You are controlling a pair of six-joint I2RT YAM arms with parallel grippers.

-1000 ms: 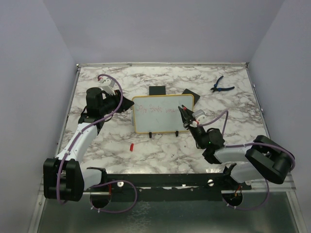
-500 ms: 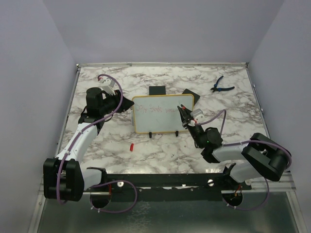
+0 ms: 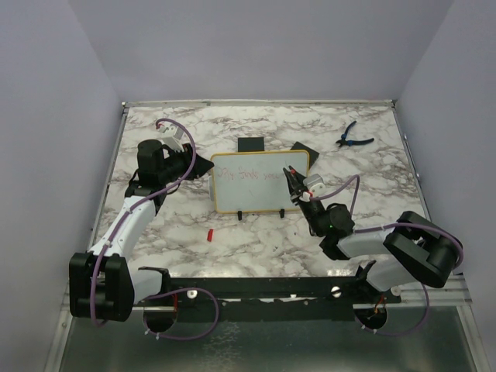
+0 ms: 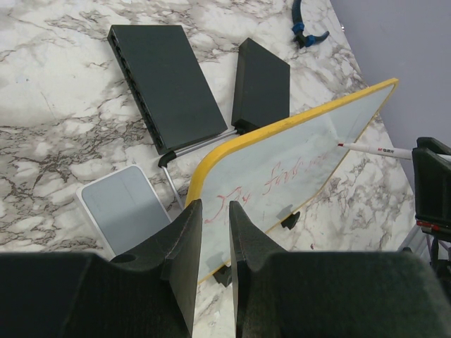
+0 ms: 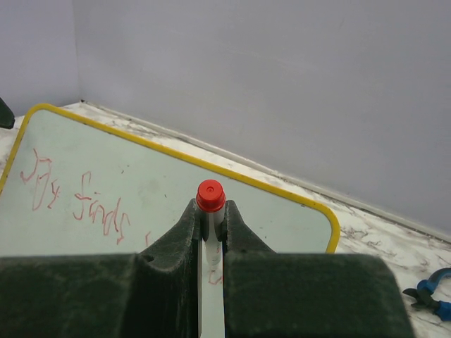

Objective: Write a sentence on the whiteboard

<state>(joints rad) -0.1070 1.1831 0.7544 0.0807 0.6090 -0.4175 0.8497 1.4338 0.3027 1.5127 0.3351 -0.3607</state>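
Note:
The whiteboard [image 3: 260,186] [image 4: 282,151] [image 5: 169,176] stands tilted on two black feet in the middle of the table, with a thin yellow frame. The sentence [image 3: 246,177] [image 4: 285,176] [image 5: 99,208] is faint red scribble across its upper half. My left gripper [image 3: 203,165] [image 4: 215,211] is at the board's left edge, jaws a narrow gap apart and not closed on the frame. My right gripper [image 3: 292,178] [image 5: 210,211] is shut on a white marker [image 5: 210,196] [image 4: 373,149] with a red end. The marker's tip rests on the board's right part.
A small red cap [image 3: 210,233] lies on the marble in front of the board. Two black squares [image 3: 250,145] [image 3: 303,148] lie behind it, and a grey pad [image 4: 123,208] lies under my left gripper. Blue pliers [image 3: 353,138] [image 5: 430,296] lie at the back right. Walls enclose the table.
The right arm's elbow has drifted slightly left; the marker stays near the same spot on the board. The left arm has not moved.

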